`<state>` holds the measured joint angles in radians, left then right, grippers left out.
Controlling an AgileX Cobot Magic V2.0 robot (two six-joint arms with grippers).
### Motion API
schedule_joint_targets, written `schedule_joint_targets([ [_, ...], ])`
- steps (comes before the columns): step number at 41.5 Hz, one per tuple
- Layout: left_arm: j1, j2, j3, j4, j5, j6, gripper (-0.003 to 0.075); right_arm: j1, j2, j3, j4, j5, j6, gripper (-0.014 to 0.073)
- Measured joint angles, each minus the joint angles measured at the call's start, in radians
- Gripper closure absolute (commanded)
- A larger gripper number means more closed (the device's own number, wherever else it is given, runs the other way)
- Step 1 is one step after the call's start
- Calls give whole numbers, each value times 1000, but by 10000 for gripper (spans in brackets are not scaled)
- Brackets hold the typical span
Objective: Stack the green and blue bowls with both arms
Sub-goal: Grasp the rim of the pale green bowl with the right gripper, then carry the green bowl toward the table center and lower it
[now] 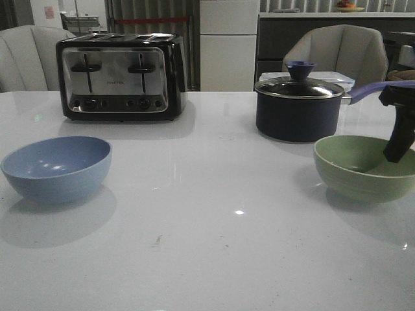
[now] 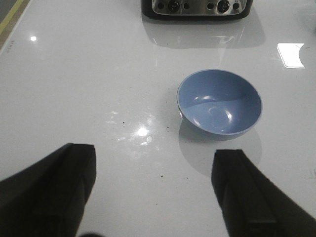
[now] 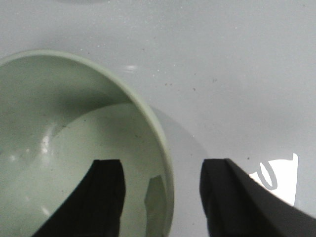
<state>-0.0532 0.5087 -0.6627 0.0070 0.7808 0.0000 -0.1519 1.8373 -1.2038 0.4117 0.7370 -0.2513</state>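
The dusty blue bowl [image 1: 57,167] sits upright on the white table at the front left. In the left wrist view the blue bowl [image 2: 219,101] lies ahead of my left gripper [image 2: 154,150], which is open, empty and apart from it. The left arm is out of the front view. The sage green bowl [image 1: 363,165] sits at the right. My right gripper [image 1: 395,154] reaches down into it. In the right wrist view the right gripper [image 3: 163,165] is open and straddles the green bowl's [image 3: 74,123] rim, one finger inside and one outside.
A black and chrome toaster [image 1: 120,76] stands at the back left, and its base shows in the left wrist view [image 2: 197,6]. A dark navy lidded saucepan [image 1: 298,107] with a long handle stands just behind the green bowl. Chairs stand beyond the table's far edge.
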Motion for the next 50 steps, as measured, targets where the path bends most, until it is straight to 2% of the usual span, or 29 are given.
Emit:
schedule_joint_targets([
  [18, 0, 0, 0, 0, 0, 0, 171, 0, 37, -16, -13, 13, -6, 508],
  [29, 0, 0, 0, 0, 0, 0, 171, 27, -10, -16, -28, 31, -27, 529],
  [34, 0, 0, 0, 0, 0, 0, 171, 101, -85, -16, -32, 37, -60, 529],
  [39, 0, 0, 0, 0, 0, 0, 171, 221, -147, -16, -49, 43, -71, 529],
  [50, 0, 0, 0, -2, 0, 0, 171, 502, -143, -16, -79, 14, -42, 529],
])
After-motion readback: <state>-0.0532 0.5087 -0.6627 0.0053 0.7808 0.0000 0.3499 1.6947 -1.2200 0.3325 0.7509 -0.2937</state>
